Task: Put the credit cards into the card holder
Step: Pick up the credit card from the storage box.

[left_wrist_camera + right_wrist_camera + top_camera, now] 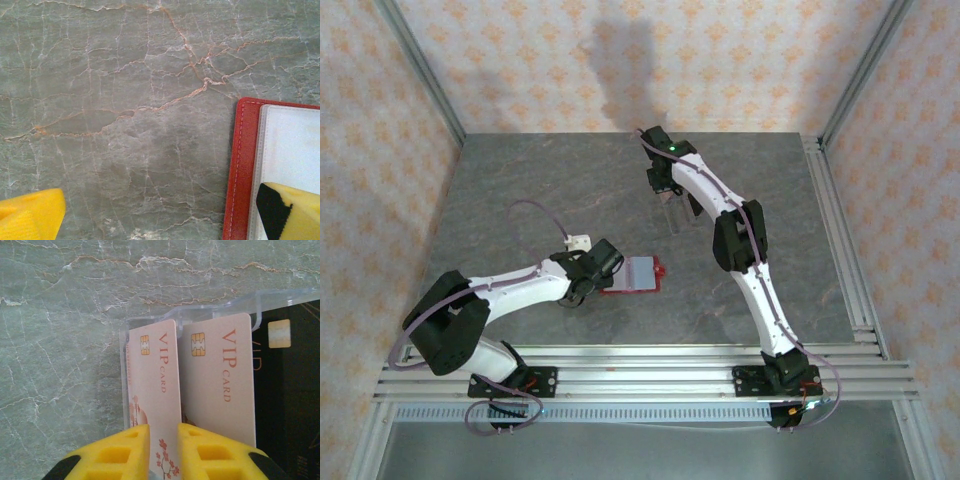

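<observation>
Credit cards (217, 380): two, pale pink, side by side in a clear tray (240, 302) at the far centre of the worktop (520, 200). A dark card (287, 390) lies just beside them. Right tool (164, 440) sits over the lower end of one pink card, fingers nearly together with a narrow gap; cannot tell whether it grips.

Card holder (638, 275): red, lying open nearer the arm bases, well apart from the cards. Left tool (160, 215) is spread wide, one finger (292, 210) over the holder's clear inner pocket, the other above bare worktop.
</observation>
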Robot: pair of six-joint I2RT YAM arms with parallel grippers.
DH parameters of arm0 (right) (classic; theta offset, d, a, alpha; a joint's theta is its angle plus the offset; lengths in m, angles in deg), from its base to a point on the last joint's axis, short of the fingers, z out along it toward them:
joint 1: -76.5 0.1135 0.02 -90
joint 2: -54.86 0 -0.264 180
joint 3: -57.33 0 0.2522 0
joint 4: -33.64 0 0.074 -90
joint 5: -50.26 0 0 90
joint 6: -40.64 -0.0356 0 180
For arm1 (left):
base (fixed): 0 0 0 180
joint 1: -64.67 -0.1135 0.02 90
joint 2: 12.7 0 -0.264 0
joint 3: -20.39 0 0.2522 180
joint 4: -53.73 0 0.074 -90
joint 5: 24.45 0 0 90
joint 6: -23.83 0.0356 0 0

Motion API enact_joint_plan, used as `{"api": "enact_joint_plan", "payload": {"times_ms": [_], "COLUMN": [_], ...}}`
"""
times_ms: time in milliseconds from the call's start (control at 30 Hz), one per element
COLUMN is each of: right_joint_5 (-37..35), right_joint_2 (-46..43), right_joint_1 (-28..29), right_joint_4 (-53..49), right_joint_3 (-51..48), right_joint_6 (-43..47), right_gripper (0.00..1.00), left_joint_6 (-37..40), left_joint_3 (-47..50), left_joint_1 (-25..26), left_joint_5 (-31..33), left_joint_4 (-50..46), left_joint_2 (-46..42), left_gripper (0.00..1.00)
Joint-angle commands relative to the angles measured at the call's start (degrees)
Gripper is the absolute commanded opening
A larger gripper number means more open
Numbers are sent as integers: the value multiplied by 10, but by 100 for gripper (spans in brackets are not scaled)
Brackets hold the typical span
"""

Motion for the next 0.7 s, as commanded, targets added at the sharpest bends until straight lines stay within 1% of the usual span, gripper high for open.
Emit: {"api": "enact_joint_plan", "payload": {"times_ms": [0,400,433,533,567,667], "right_joint_5": [-6,21,21,9,4,-7], "right_joint_2": [2,1,0,-7,-9,-15], "right_joint_1": [-2,-2,-3,-3,-3,-3], "right_joint_4": [-16,-13,-13,-12,-11,-10], "right_joint_3": [17,19,20,20,20,20], "right_joint_6": [5,-5,-5,-6,-5,-1], "right_gripper": [18,6,8,28,31,32], "left_joint_6": [-6,-7,-7,-7,-6,-6], "left_joint_3": [-11,-9,-8,-7,-6,-7], "left_joint_1": [2,2,2,2,2,2], "left_joint_5": [11,13,13,13,13,13], "left_joint_4": [-3,-3,-3,-1,-1,0], "left_joint_2": [5,2,2,4,4,5], "left_gripper": [100,100,100,100,100,100]}}
